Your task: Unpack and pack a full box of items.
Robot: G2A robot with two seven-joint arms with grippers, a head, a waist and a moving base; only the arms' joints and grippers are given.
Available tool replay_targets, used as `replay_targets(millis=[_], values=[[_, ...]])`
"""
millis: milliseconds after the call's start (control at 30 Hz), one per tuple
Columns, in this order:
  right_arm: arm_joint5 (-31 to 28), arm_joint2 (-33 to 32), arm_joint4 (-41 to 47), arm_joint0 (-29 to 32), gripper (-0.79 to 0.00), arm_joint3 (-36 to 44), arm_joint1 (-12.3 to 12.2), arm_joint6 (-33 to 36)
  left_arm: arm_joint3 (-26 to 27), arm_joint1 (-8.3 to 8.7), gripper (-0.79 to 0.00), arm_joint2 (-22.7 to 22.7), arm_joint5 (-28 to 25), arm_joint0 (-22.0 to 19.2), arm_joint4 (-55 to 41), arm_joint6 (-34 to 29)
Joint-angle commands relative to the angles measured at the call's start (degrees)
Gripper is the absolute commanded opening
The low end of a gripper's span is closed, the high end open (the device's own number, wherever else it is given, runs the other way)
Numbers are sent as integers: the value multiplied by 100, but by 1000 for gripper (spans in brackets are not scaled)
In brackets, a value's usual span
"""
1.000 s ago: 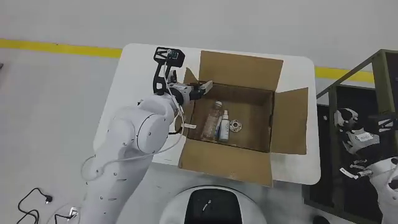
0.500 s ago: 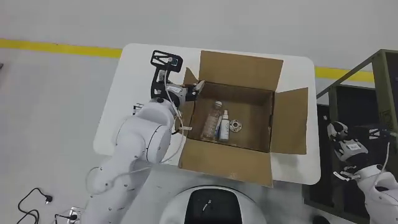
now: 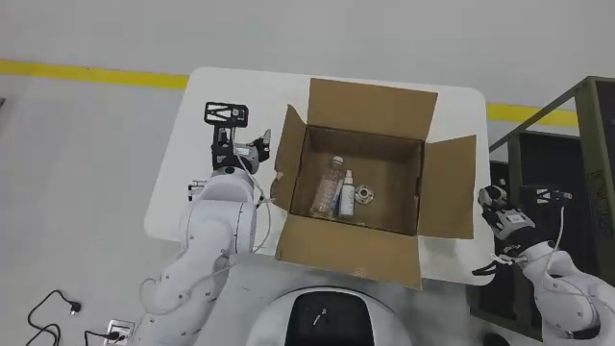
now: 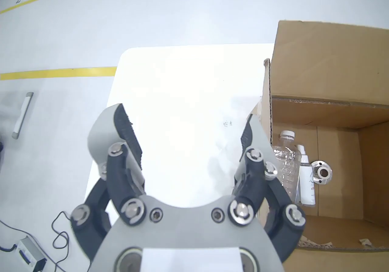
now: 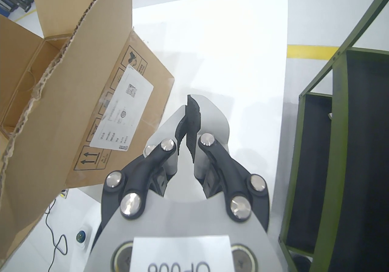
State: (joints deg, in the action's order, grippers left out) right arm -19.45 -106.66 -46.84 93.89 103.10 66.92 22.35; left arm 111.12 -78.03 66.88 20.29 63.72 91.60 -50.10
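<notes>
Also, flap label (image 5: 121, 109) (right wrist view)

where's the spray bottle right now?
Top view: the spray bottle lies on the floor of the box, between the clear bottle and the metal flange.

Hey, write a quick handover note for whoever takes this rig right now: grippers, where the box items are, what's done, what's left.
Left gripper: open, empty, over the table beside the cardboard box.
Right gripper: fingers shut, empty, by the table's right edge.
Box: flaps open; clear plastic bottle, white spray bottle and metal flange lie on its floor.
Done: box packed.
Left: fold the box's flaps shut.
</notes>
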Motion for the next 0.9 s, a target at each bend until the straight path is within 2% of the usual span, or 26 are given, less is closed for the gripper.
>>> replay_targets(millis=[0,233,433,667,867], values=[[-29,88,60,-67,-785,-3,0,1,-152,-15,-785,-18,-27,53,-58,75],[-35,260,76,-181,-785,13,-10,23,-346,-41,-785,73,-119,171,-87,264],[-134,347,274,-249,-785,-37,-21,59,-548,-30,-785,161,-646,266,-179,335],[-281,578,493,-400,-785,20,-27,116,-609,-61,-785,68,-1031,242,-437,296],[-354,967,325,-609,-785,184,-35,315,-643,-114,-785,-112,-1257,125,-763,387]])
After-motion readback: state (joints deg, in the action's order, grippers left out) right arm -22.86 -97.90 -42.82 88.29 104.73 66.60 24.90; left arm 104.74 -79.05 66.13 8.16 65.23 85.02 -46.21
